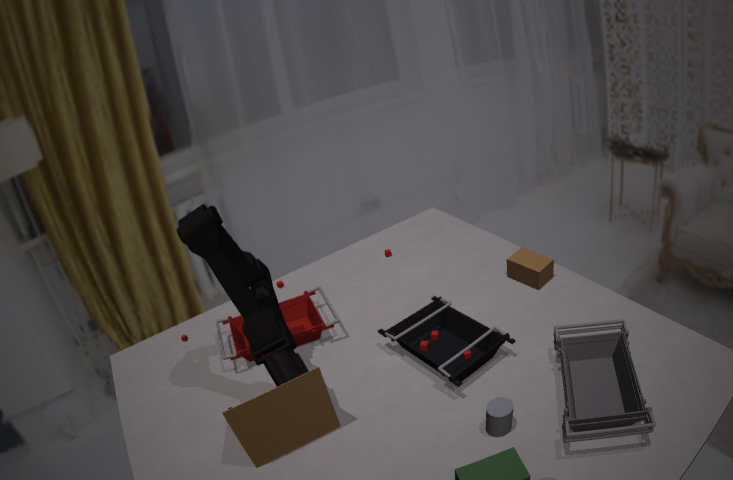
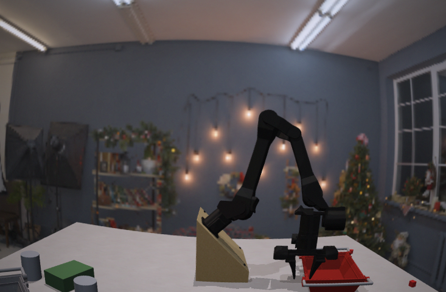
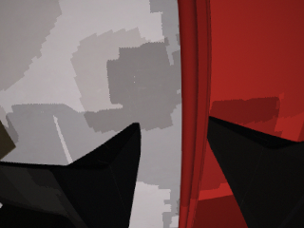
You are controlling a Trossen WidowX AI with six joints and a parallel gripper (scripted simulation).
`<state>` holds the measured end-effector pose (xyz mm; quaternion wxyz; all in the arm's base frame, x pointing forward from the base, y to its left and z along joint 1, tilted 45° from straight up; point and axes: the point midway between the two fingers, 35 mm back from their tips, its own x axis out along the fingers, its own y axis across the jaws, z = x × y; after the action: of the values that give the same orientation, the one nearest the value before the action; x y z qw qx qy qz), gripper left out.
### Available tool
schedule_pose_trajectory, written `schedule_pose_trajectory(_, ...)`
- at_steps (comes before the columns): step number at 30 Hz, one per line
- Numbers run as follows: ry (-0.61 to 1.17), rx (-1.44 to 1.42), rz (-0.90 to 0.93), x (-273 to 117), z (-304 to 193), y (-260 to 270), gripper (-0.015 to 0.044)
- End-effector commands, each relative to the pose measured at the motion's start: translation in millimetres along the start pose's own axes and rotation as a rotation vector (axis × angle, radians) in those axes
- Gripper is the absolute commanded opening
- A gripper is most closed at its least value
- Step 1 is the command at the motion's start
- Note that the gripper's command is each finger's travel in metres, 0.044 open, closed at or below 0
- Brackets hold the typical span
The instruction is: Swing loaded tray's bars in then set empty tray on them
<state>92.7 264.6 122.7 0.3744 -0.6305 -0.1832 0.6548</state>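
Observation:
The black tray [image 1: 466, 322] holds small red blocks [image 1: 423, 345] [image 1: 434, 335] [image 1: 467, 354]. Its two wire bars [image 1: 420, 320] [image 1: 483, 339] lie across its top. The empty red tray [image 1: 309, 338] [image 2: 356, 270] [image 3: 195, 85] stands apart on the table, its bars [image 1: 221, 339] [image 1: 329, 304] [image 2: 337, 284] out over its ends. My gripper [image 2: 302, 277] [image 3: 172, 125] points down, partly open, astride the red tray's long side wall nearer my base: one finger outside, one inside. The wrist view shows a clear gap to the outer finger; the inner finger is close to the wall. The top view does not show the fingertips.
A grey tray [image 1: 596, 379] stands at the right. Grey cylinders [image 1: 499, 417] [image 2: 30, 266] [image 2: 85, 287] stand near a green block [image 1: 494, 466] [image 2: 69, 274]. A brown box [image 1: 529, 268] is beyond the black tray. Loose red blocks [image 1: 388, 253] [image 1: 280, 284] [image 1: 184, 337] [image 2: 412, 283] lie beyond the red tray.

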Motion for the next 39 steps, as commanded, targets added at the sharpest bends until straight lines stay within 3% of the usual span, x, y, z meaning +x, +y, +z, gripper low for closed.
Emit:
schedule_pose_trajectory(1, 0.003, 0.007, 0.001, 0, 0, 0, 0.018)
schedule_pose_trajectory(28, 0.003, 0.006, 0.001, -4, -1, 0, 0.0)
schedule_pose_trajectory(39, 0.004, 0.005, 0.003, -53, -3, -3, 0.0)
